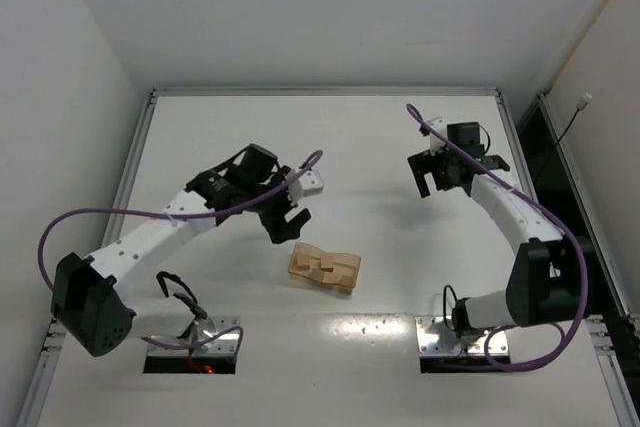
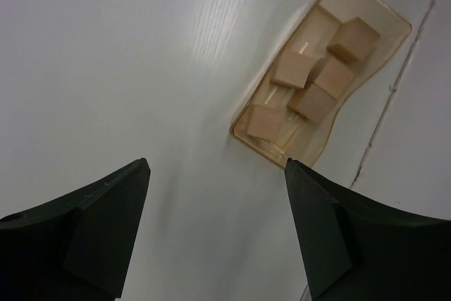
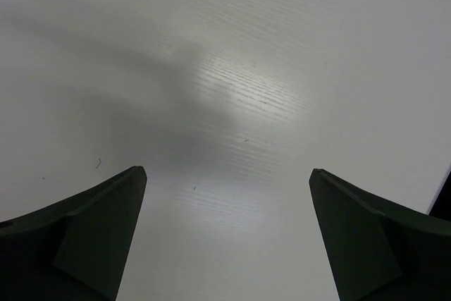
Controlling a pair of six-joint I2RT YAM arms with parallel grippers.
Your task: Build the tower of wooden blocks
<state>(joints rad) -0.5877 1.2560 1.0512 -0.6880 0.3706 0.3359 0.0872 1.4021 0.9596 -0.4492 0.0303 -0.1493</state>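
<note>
Left gripper (image 1: 288, 226) spread wide, empty, above table (image 1: 380, 137). We see wooden cubes (image 2: 354, 39) loose, unstacked, inside translucent box (image 1: 298, 265) at gripper's 5 o'clock. Right gripper (image 1: 433, 182) at box's 2 o'clock, well apart, spread, empty.

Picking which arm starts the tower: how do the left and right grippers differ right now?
The left gripper hovers close to the translucent box of loose wood blocks; the right gripper hangs far from it, over bare table. The left wrist camera sees the box; the right wrist camera sees only table. Both are open and empty.
</note>
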